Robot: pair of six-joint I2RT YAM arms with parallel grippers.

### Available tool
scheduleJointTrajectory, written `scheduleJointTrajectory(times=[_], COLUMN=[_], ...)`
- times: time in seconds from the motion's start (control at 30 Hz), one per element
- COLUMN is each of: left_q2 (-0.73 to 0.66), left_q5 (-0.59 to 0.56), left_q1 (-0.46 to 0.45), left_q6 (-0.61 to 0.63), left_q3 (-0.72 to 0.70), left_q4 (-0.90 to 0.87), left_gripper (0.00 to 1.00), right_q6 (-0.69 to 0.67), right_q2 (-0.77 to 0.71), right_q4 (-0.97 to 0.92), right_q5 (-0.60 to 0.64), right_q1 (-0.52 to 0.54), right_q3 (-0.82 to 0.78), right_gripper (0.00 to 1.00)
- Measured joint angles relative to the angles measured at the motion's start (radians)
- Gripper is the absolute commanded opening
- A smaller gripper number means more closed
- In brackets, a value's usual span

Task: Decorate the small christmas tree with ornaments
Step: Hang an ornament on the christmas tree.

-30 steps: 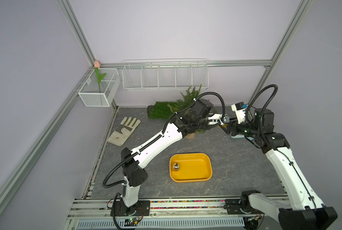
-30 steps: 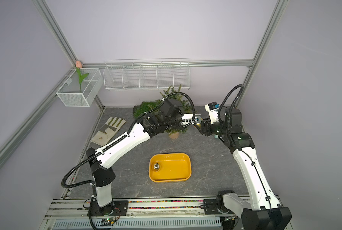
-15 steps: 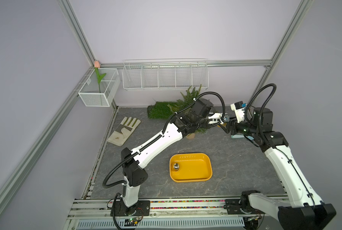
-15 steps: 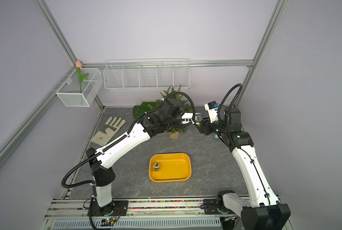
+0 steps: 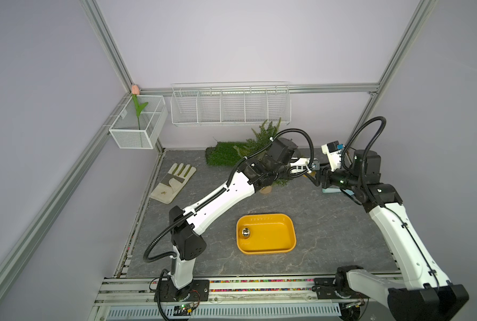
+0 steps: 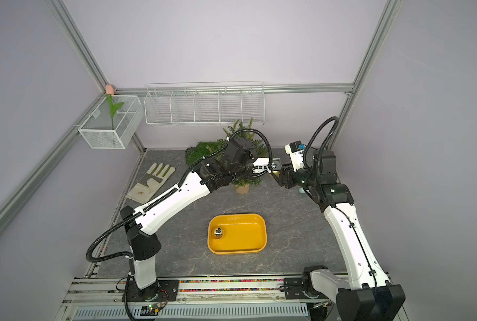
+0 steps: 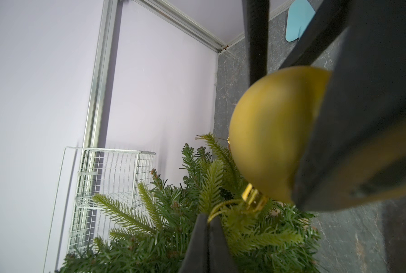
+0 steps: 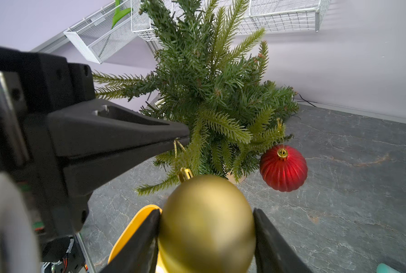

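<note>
Step in hand: hanging the second bauble.

The tree (image 5: 264, 134) stands at the upper middle of the frame in both top views, at the back of the table. The two arms meet just to its right in the frame.

The right gripper (image 8: 206, 210) holds the gold bauble (image 8: 206, 227). Its fingers (image 8: 145, 238) press on either side of the ball, and the cap (image 8: 185, 173) points toward the branches.

The left gripper (image 8: 183, 139) is fully closed, its tips pinching the thin gold string loop (image 8: 176, 144) that rises from the cap. In the left wrist view the string runs from the cap straight into the closed tips. The loop lies among the needles of a low outer branch. We cannot tell whether it is over the twig yet.

The red bauble (image 8: 283, 167) hangs from a low branch of the tree. The shiny bauble (image 5: 245, 233) lies in the yellow tray (image 5: 265, 217), at lower centre of the frame in both top views.

Next move, our judgement:
- The left arm must carry the loop over a branch tip and slide it inward before either gripper lets go.
- The right fingers should open only once the string bears on the twig, or the ball drops.
- After that, we fetch the shiny bauble from the tray.
</note>
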Motion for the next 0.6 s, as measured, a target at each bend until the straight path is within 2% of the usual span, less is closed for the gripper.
scheduleJointTrajectory(times=[0.6], left_q2=[-0.002], left_q5=[-0.004], left_q1=[0.000], left_q6=[0.000], left_q3=[-0.024], left_q4=[0.013], left_gripper=[0.00], right_q6=[-0.025], right_q2=[-0.026], right_q4=[-0.027], right_q5=[0.023], right_q1=[0.000], right_q3=[-0.003], right_gripper=[0.39])
